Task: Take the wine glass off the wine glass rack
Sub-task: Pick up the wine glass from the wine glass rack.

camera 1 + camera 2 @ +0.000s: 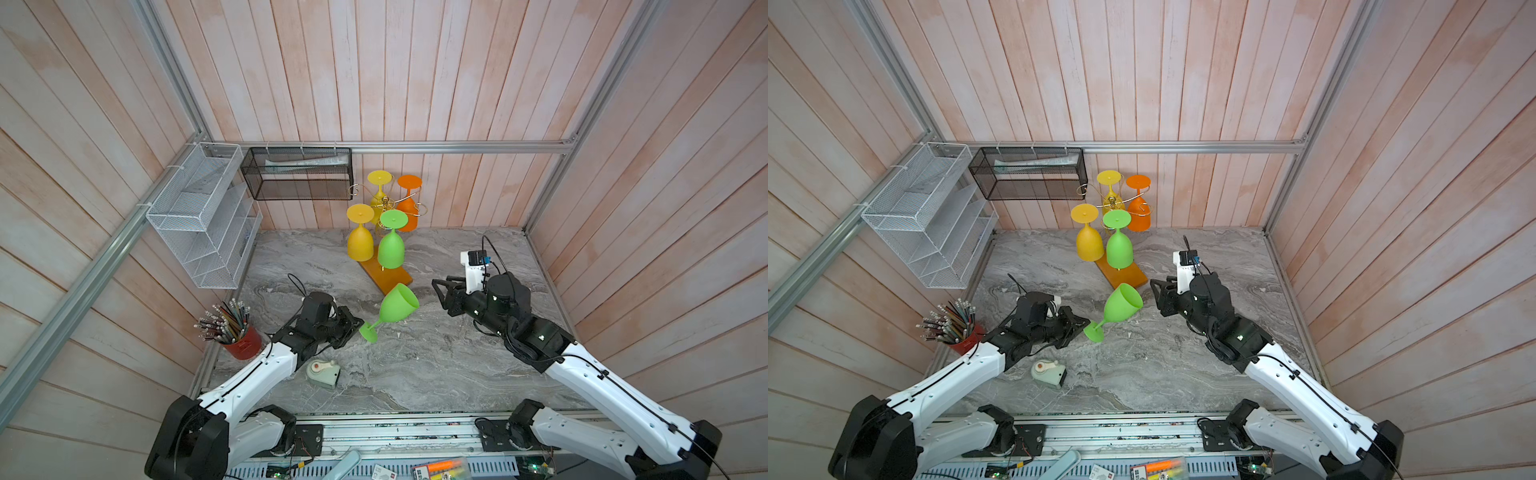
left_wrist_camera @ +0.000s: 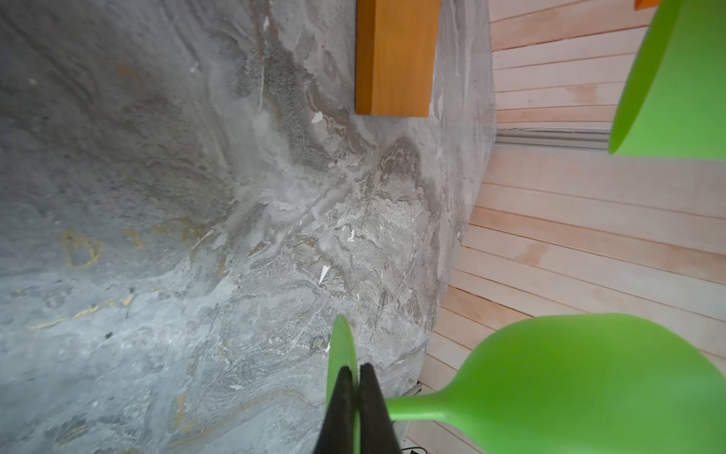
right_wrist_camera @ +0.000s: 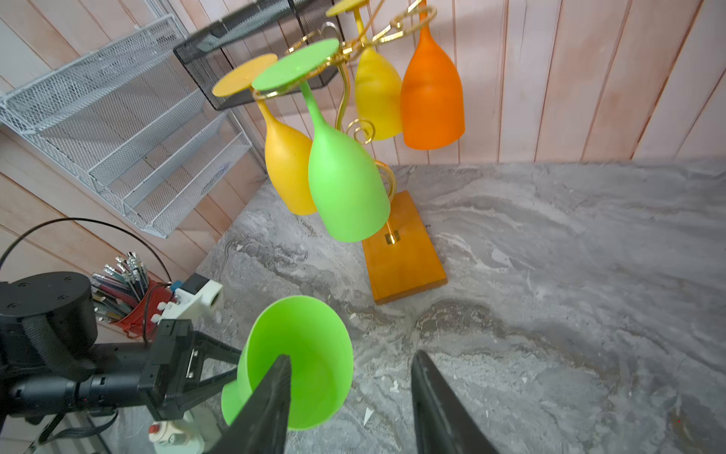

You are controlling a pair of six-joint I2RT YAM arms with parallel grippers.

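in both top views the left hand [image 1: 360, 328] is clamped on the round foot of a bright green plastic wine glass [image 1: 397, 302], just below the middle of the frame. this glass is off the rack and tilted, with its foot toward the lower left and its open mouth toward the upper right, over the grey marbled tabletop [image 1: 415, 374]. whether it touches the surface cannot be told. in the left wrist view the black fingers [image 2: 340, 401] pinch the thin foot edge-on.

just above it in the frame stands the thin gold wire wine glass rack [image 1: 390, 277] on its flat orange-brown base. hanging upside down from it are an amber-yellow glass [image 1: 360, 248], a hanging green glass [image 1: 391, 250], a lemon-yellow glass [image 1: 379, 178] and an orange glass [image 1: 409, 220].

the right hand [image 1: 439, 294], right of centre, has its jaws apart and holds nothing. it is near the held glass's mouth, not touching it.
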